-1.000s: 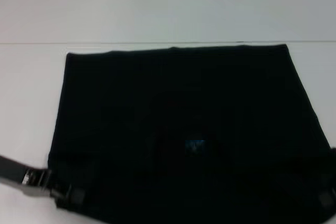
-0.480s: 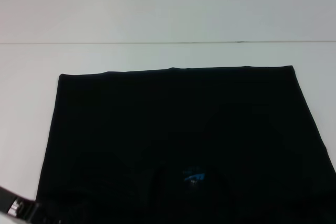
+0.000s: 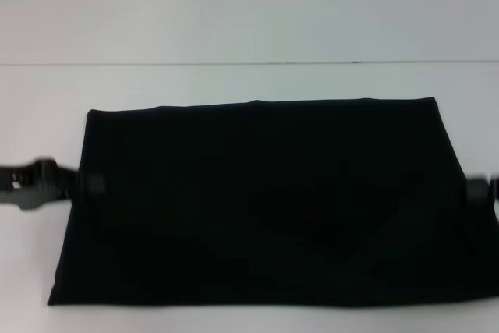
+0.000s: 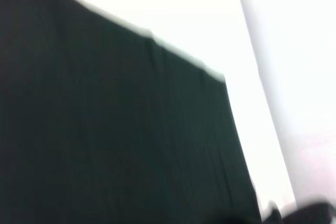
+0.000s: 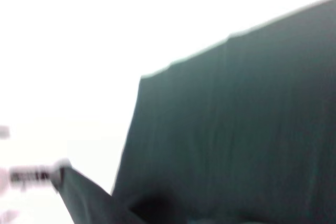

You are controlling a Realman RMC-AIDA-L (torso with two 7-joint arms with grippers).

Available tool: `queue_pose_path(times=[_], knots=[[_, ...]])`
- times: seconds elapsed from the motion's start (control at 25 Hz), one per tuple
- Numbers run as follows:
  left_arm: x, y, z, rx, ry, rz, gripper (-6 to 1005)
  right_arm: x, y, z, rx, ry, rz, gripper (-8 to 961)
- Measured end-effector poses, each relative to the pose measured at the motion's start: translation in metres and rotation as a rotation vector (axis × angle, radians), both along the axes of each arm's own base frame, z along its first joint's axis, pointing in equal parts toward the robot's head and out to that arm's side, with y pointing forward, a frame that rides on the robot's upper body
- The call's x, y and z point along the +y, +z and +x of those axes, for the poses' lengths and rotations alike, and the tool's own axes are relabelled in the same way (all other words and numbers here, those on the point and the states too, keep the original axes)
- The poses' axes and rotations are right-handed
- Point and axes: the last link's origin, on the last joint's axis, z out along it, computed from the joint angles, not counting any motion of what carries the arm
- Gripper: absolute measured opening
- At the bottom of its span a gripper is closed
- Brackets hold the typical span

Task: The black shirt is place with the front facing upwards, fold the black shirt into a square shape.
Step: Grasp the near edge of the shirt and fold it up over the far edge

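2 pincers [image 3: 86,183] [image 3: 477,189] at black shirt's [image 3: 265,200] side edges, grip unclear.

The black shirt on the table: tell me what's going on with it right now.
The plain black cotton shirt lies on the white table as a wide rectangle, part-way through being folded. The left gripper is at its left edge and the right gripper at its right edge, both about halfway along the sides. No lettering or neck label shows on the upper face.
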Motion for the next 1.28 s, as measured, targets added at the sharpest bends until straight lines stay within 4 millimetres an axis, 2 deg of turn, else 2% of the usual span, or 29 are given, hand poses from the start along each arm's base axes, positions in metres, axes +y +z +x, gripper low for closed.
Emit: queue_pose_path(times=[0.12, 0.28, 0.4, 0.6, 0.96, 1.28], knots=[[0.013, 0.004, -0.010, -0.027, 0.083, 0.156, 135, 0.014, 0.001, 0.002, 0.110, -0.089, 0.153, 59], [0.023, -0.004, -0.012, -0.061, 0.115, 0.256, 140, 0.029, -0.016, 0.004, 0.182, -0.164, 0.279, 59], [0.030, -0.013, -0.011, -0.048, 0.119, 0.280, 145, 0.042, -0.028, -0.001, 0.169, -0.170, 0.332, 59], [0.042, -0.016, -0.010, -0.036, 0.139, 0.348, 152, 0.059, -0.034, -0.006, 0.129, -0.171, 0.395, 60], [0.069, -0.019, 0.002, 0.002, 0.128, 0.447, 165, 0.076, -0.035, -0.013, 0.085, -0.160, 0.460, 60], [0.086, -0.040, 0.009, 0.087, 0.131, 0.493, 176, 0.089, -0.056, -0.012, -0.029, -0.181, 0.503, 58]])
